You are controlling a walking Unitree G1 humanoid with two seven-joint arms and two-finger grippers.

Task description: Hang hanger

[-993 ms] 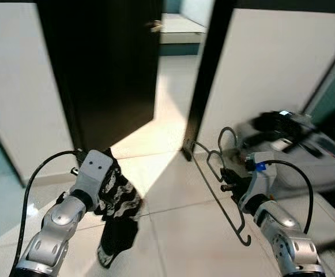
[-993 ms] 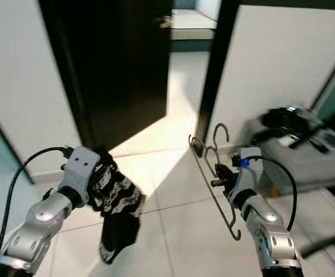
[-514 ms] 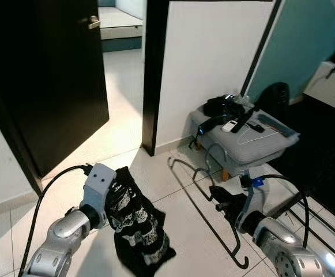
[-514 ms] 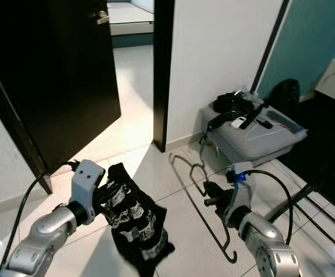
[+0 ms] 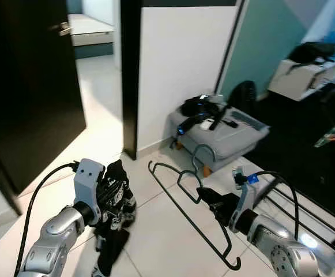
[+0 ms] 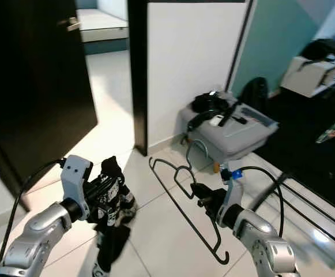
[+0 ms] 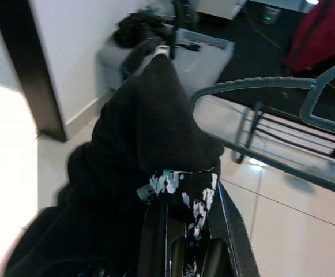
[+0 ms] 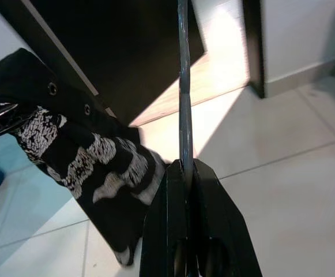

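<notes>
**Hanger and garment held over the tiled floor**

A black door [image 5: 29, 86] stood open on the left, a grey ottoman [image 5: 225, 130] against the white wall. The left pincer [image 5: 112, 187] was clamped on a black patterned garment [image 5: 115, 219]. The right pincer [image 5: 204, 196] gripped the thin dark hanger [image 5: 184, 199], held above the floor beside the garment.

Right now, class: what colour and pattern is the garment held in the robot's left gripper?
The garment is black with a white mottled print, clearest in the right wrist view.
</notes>
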